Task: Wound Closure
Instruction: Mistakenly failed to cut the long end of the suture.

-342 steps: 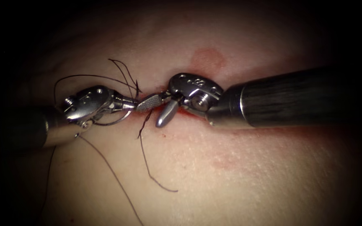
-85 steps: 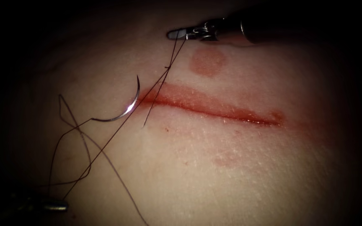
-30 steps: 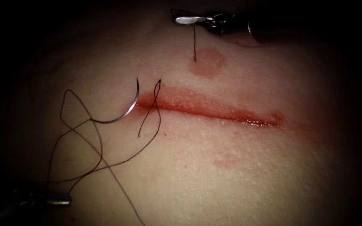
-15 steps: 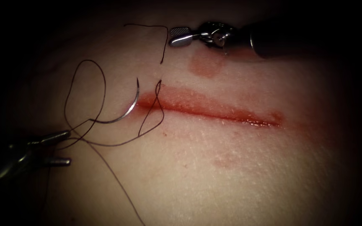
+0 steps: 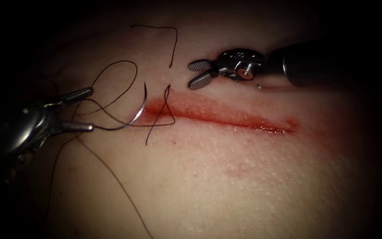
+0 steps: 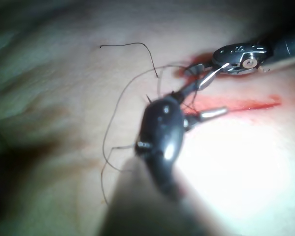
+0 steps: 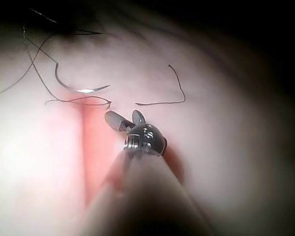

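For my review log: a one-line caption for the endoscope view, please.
Both end effectors, left and right, open and empty; needle lying free at the cut's left end.

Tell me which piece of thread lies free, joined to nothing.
The short cut end above the cut's left end. The long thread runs to the needle.

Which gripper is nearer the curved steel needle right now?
Left. The left gripper, open, sits at the curved steel needle's tail end, left of the cut. The right gripper, open and empty, is above the cut.
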Tool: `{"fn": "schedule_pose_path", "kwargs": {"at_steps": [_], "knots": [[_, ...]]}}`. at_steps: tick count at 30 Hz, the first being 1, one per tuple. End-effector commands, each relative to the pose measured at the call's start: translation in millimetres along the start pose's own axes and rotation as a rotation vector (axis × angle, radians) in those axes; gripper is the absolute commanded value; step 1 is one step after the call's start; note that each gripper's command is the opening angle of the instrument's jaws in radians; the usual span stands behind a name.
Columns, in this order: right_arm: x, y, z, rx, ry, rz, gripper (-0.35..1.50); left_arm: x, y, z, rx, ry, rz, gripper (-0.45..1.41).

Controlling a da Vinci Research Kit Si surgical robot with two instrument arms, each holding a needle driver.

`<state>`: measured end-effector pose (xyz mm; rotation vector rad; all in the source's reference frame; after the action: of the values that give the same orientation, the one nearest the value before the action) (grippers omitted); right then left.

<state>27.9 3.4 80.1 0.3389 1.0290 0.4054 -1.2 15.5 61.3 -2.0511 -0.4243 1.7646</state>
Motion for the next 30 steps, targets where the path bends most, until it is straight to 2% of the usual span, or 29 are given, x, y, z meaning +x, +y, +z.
{"fn": "schedule_pose_path", "kwargs": {"at_steps": [1,6,8,9,12,17,25,30], "knots": [[-0.4,-0.9,0.7,0.004,0.001,0.002,1.48,-0.6,-0.1,0.3,0.000,0.003,-0.003,0.74],[-0.5,-4.0,0.7,-0.025,-0.003,-0.002,1.45,2.0,-1.1,-0.8,0.044,0.024,0.057,0.71],[-0.4,-4.9,1.4,-0.030,-0.040,-0.011,1.47,3.1,-1.3,-1.6,0.053,0.032,0.085,0.66],[-0.4,-5.5,1.8,-0.030,-0.071,-0.030,1.47,3.5,-1.3,-2.0,0.052,0.036,0.098,0.54],[-0.5,-6.5,2.8,-0.046,-0.085,-0.053,1.47,4.6,-1.3,-3.6,0.061,0.024,0.156,-0.35],[-0.3,-6.9,4.1,-0.086,-0.088,-0.105,1.47,5.4,-1.2,-5.8,0.114,0.009,0.152,-0.35],[0.2,-5.5,5.6,-0.179,-0.112,-0.167,1.47,5.0,-2.9,-8.9,0.194,-0.010,0.162,-0.35],[0.0,-4.8,5.9,-0.226,-0.127,-0.184,1.47,4.6,-3.3,-9.5,0.219,-0.024,0.169,-0.35]]}}
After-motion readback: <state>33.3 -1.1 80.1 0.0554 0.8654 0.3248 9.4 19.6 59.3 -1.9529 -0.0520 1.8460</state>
